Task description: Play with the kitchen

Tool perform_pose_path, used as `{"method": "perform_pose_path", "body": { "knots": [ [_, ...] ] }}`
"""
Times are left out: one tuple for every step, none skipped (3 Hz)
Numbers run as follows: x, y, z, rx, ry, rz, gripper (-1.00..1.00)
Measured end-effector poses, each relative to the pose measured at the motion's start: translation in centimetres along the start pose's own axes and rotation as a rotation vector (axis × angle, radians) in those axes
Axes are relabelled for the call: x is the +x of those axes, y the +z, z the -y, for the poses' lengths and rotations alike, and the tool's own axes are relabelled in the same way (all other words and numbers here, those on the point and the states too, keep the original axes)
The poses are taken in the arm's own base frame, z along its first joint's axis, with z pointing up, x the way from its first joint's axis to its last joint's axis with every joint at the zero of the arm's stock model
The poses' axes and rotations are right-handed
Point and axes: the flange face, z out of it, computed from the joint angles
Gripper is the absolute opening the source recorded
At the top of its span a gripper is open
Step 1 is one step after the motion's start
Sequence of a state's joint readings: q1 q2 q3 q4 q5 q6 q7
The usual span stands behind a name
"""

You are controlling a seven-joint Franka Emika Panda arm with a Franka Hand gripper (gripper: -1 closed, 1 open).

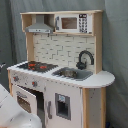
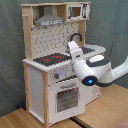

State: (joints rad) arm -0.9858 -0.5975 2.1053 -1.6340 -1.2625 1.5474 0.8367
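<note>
Second exterior view has the kitchen [image 2: 50, 65] standing on a wood floor [image 2: 30, 119] against a grey curtain [image 2: 10, 50], with the white arm [image 2: 92, 70] right in front of its counter, above the oven door [image 2: 65, 97]. Honestly can't tell what the gripper is doing; it's hidden.

The tall white and light-wood toy play kitchen [image 1: 62, 75] [image 2: 52, 65] stood upright against a grey backdrop. Its black-red stovetop lay beside a sink with a black faucet, under a grey hood and small microwave. The windowed oven door looked slightly ajar in the first exterior view.
</note>
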Motion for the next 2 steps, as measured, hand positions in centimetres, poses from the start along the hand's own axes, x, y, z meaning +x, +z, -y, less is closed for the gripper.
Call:
{"method": "perform_pose_path", "body": {
  "knots": [
    [0.6,0.7,-1.6,0.015,-0.076,0.008,1.00],
    [1.1,1.9,-3.2,0.038,-0.152,0.027,1.00]
  ]
}}
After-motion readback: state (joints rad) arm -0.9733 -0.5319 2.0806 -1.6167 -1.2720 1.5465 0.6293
